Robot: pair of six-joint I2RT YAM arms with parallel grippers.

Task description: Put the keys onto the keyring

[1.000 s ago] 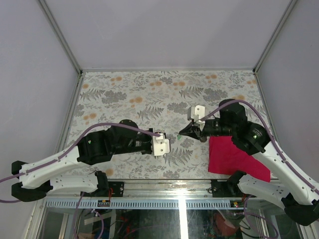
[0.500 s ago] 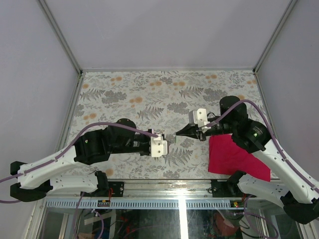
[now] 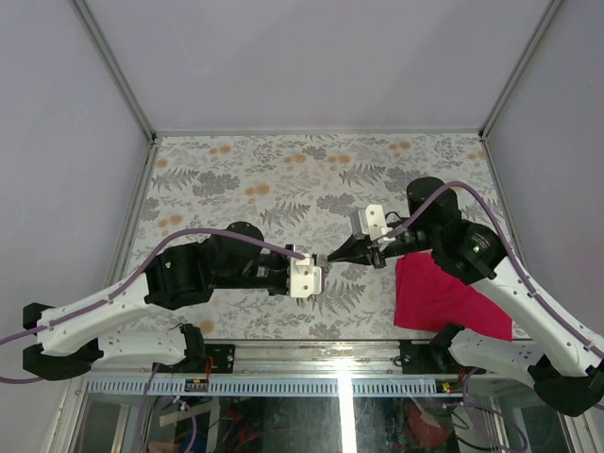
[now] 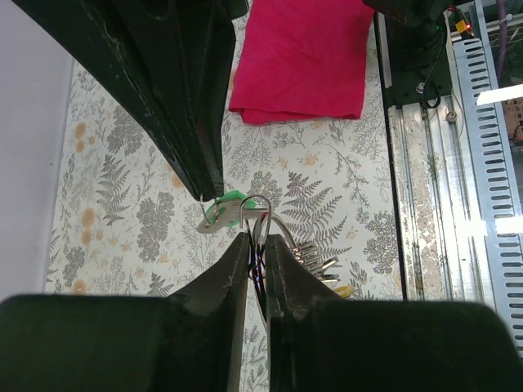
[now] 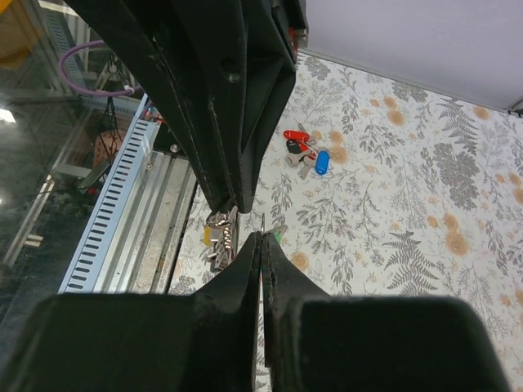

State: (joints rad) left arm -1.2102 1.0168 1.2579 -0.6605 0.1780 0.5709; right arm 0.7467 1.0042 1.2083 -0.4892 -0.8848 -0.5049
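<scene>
Keyring (image 4: 260, 214) held upright above the near middle of the counter (image 3: 283, 179), pinched in the closed left hand (image 4: 257, 239). Green key (image 4: 222, 214) gripped by the closed right hand (image 5: 261, 241), just beside the wire. Red key (image 5: 296, 136) and blue key (image 5: 322, 162) lying on the counter. Likely risk: key twisting loose or ring rotating, caused by off-line pushing at the wire.

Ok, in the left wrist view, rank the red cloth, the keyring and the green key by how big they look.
1. red cloth, largest by far, though farthest away.
2. keyring, loop plus bunch, partly hidden.
3. green key, smallest, though not much smaller than the loop alone.
</scene>
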